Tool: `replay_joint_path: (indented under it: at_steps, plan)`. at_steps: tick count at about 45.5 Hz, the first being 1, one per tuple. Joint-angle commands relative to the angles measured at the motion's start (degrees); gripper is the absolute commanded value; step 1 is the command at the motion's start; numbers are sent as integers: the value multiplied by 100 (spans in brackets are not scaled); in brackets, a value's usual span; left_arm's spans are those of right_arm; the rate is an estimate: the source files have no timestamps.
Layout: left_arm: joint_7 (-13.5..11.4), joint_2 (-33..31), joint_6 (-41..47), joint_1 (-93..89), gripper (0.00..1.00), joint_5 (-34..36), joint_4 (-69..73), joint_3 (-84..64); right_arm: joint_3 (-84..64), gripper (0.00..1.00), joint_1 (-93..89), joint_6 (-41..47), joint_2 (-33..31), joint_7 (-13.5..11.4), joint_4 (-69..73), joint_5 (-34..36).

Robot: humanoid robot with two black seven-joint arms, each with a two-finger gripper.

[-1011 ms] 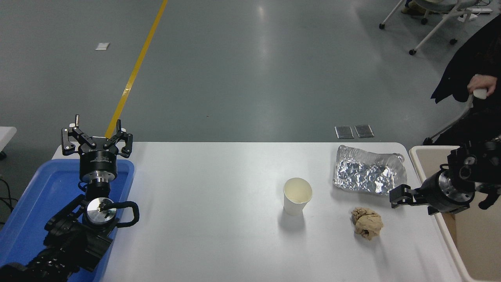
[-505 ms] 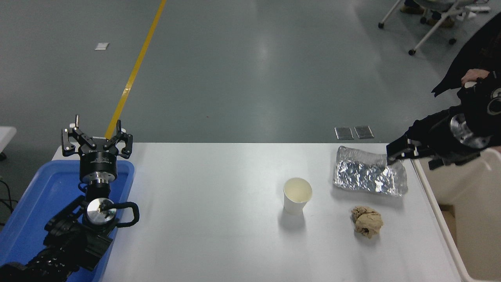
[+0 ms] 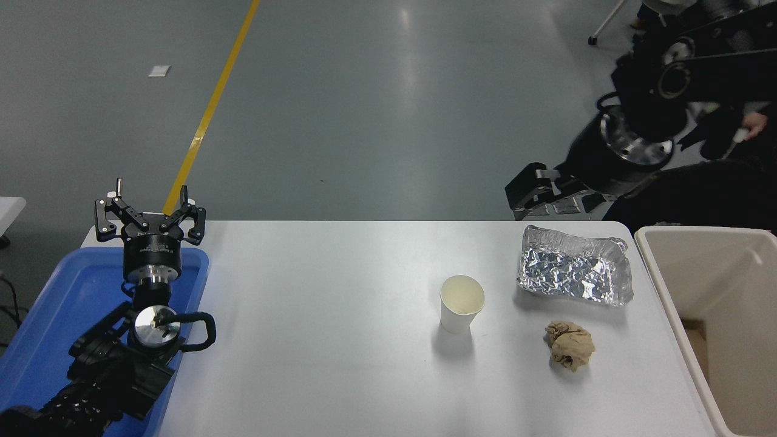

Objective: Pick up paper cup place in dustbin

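The paper cup (image 3: pixel 461 311) stands upright on the white table (image 3: pixel 315 340), right of centre, white outside and cream inside. The beige dustbin (image 3: pixel 698 234) stands at the table's right edge, much bigger than the cup. My right gripper (image 3: pixel 529 193) hangs in the air above the table's far edge, beyond the foil tray and up and right of the cup, touching nothing. My left gripper (image 3: pixel 150 195) is open and empty, parked at the left over the blue tray.
A crinkled silver foil tray (image 3: pixel 573 272) lies between cup and dustbin. A crumpled brown paper ball (image 3: pixel 569 345) lies in front of it. A blue plastic tray (image 3: pixel 54 303) sits at the left edge. A person's hand (image 3: pixel 756 124) shows at the far right.
My right arm has swung up and left, from over the dustbin's near side to above the table's far edge. The cup, foil tray and paper ball have not moved.
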Motion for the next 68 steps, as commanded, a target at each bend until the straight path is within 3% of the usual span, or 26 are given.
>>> replay_joint_path:
  at_steps: [1,8,19,57,61,68]
  plan:
    - [0,0,-5,0,99,2,0,0,37,100,-299,-35,393,-1,-251,131]
    - [0,0,-5,0,99,2,0,0,37,100,-905,-289,402,-10,-751,113]
    - [0,0,-5,0,99,2,0,0,37,96,-2039,-1405,665,-36,-1410,-1]
    - [9,0,-5,0,99,11,0,0,889,93,-4993,-2127,1123,-45,-2843,-1318]
    - [9,0,-5,0,99,11,0,0,889,86,-5107,-2135,1123,-54,-2914,-1460]
    - [9,0,-5,-8,99,11,0,0,889,48,-5125,-2179,1123,-63,-2923,-1469]
